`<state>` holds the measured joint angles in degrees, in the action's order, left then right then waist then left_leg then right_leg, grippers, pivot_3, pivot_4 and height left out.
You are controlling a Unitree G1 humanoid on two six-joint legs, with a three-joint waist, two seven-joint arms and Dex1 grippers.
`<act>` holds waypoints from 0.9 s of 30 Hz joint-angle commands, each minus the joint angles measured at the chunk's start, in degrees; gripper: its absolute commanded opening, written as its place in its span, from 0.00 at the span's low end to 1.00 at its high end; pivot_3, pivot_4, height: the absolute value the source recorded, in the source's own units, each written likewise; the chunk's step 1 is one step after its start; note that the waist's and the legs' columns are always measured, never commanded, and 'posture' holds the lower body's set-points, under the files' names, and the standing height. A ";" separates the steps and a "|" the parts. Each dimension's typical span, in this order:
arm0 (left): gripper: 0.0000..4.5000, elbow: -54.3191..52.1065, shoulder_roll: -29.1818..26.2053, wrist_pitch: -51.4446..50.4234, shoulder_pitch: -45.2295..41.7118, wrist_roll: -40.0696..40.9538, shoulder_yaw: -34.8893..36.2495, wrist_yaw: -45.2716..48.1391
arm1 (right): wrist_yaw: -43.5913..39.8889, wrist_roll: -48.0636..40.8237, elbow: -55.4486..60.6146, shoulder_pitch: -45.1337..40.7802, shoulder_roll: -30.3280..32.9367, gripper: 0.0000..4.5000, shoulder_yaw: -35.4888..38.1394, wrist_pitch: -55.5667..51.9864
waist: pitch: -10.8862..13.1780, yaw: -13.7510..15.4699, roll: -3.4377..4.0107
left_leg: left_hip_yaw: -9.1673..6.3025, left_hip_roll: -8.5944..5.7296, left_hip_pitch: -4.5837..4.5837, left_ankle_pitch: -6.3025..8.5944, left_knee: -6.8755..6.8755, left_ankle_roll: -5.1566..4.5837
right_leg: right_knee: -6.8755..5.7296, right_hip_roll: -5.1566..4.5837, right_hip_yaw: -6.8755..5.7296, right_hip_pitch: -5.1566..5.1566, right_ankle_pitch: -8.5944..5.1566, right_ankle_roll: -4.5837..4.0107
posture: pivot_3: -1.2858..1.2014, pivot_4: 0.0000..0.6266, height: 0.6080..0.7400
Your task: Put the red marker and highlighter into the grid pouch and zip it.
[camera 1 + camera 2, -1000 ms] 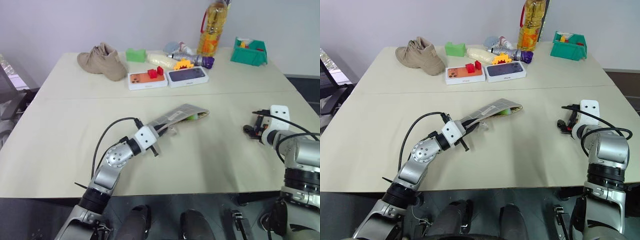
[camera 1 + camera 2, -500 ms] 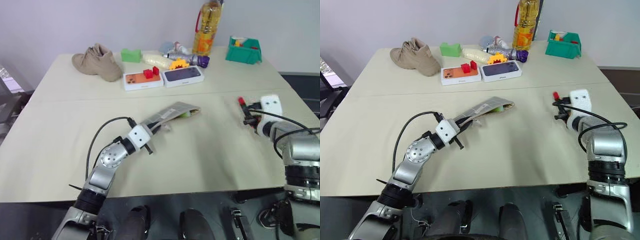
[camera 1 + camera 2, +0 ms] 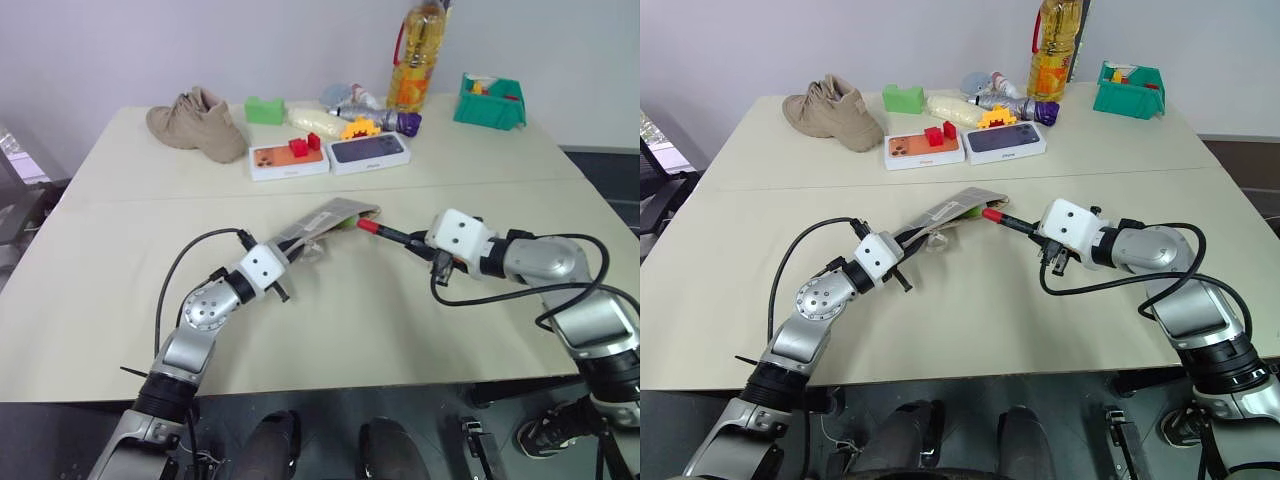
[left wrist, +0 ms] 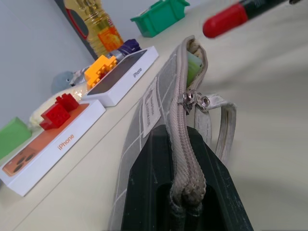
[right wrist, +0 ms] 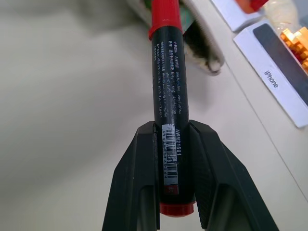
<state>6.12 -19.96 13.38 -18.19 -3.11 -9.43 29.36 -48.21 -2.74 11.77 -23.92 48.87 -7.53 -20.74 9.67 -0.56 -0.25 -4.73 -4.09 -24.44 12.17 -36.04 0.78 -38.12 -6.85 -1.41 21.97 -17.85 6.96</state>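
Observation:
The grid pouch is held up above the table's middle, grey with white lines, its far end gaping open. My left gripper is shut on the pouch's near end, along the zipper seam; the zipper pull hangs partway along. The highlighter shows its green cap inside the open mouth. My right gripper is shut on the red marker, a black barrel with red ends. The marker is held nearly level, its red tip right at the pouch's mouth.
Two white phone boxes sit behind the pouch, one bearing small red blocks. Further back are a tan shoe, a green block, an oil bottle and a green bin.
My right gripper closed on the marker at the table's right, lifted it, rolled and swung left to the pouch's mouth. The left gripper drifted slightly left with the pouch.

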 commanded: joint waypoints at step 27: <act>0.00 -6.41 2.23 2.86 1.40 -1.35 -8.12 5.35 | -6.54 14.80 2.69 -5.89 1.40 0.08 -7.51 9.61 | 0.00 -0.04 0.00 | 0.00 0.00 0.00 0.00 0.01 0.00 | 0.00 -0.01 0.00 0.02 0.00 0.00 | 0.52 0.24 0.99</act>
<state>2.63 -17.83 15.00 -16.43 -4.54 -17.28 34.47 -54.47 11.58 11.72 -28.18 50.76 -15.25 -11.95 9.67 -0.60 -0.25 -4.73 -4.08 -24.44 12.17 -36.03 0.78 -38.12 -6.86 -1.41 21.99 -17.85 6.96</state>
